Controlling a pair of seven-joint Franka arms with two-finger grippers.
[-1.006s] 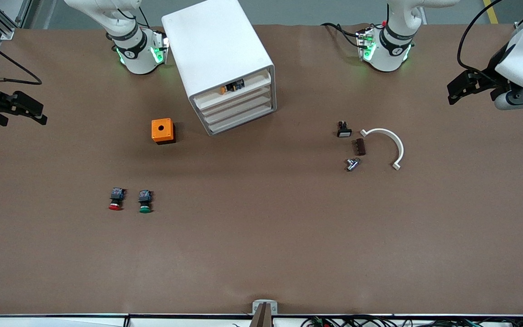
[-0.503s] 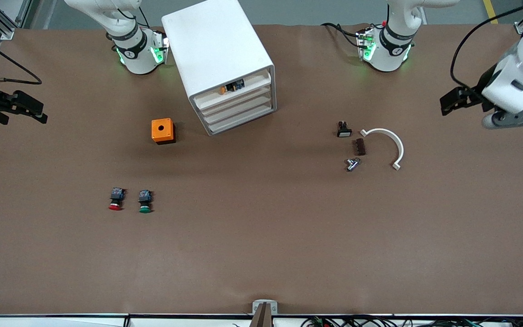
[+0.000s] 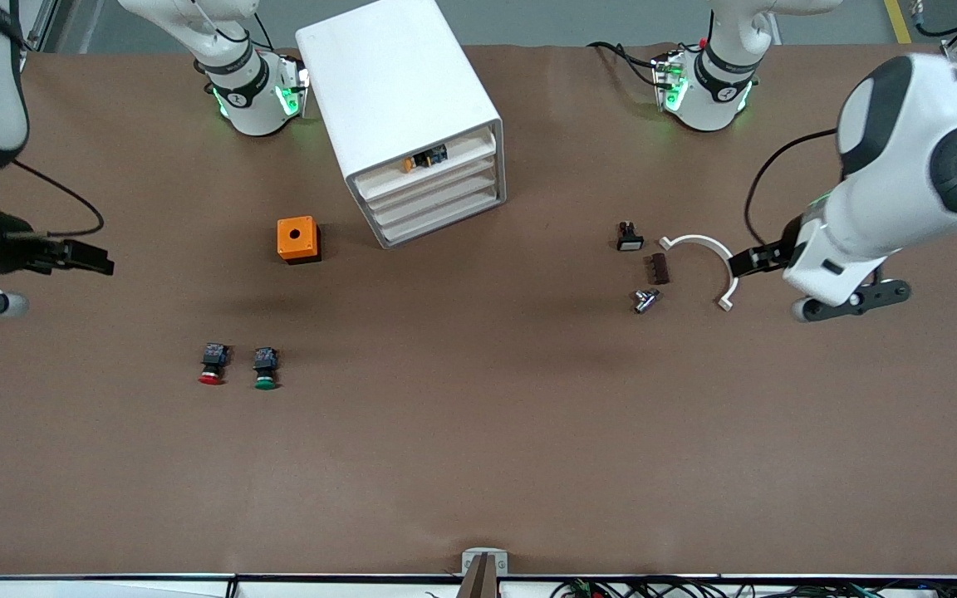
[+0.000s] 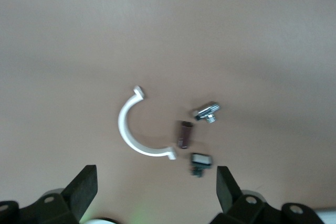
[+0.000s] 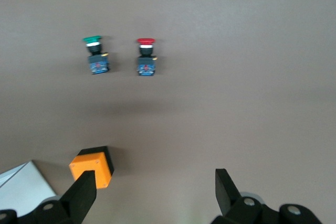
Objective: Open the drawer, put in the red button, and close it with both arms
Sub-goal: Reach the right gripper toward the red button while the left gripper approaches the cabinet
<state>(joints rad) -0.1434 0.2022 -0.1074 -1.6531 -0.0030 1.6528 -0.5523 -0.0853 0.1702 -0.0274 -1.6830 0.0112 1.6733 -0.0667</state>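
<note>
White cabinet [image 3: 408, 116] stands at upper centre of the front view, its stack of four drawers facing the camera at a slant; all four sit flush. The topmost shows an orange-and-blue item [image 3: 424, 159]; the drawer [image 3: 433, 193] for the task lies among the shut ones below it. Orange box [image 3: 297, 239] with a hole sits on the table [image 3: 478, 432] just lower-left of the cabinet in the frame, also visible in the right wrist view [image 5: 92, 167]. Red button [image 3: 212, 364] lies on its side in the lower-left part of the front view, cap toward the camera, with the green button [image 3: 265, 368] just beside it, not touching; the right wrist view shows both, red [image 5: 146, 56] and green [image 5: 96, 55]. Right gripper [image 3: 84, 259] hangs at the left edge of the front view, over bare table, fingers spread apart and empty, well apart from the red button. Left gripper [image 3: 748, 262] is at the right of the frame, over the middle of a white curved clip [image 3: 715, 262], fingers apart and empty. Beside the clip lie a small black switch [image 3: 629, 237], a dark brown block [image 3: 659, 268] and a silver fitting [image 3: 645, 300]; the left wrist view shows the same four pieces under the spread fingers [image 4: 84, 188].
</note>
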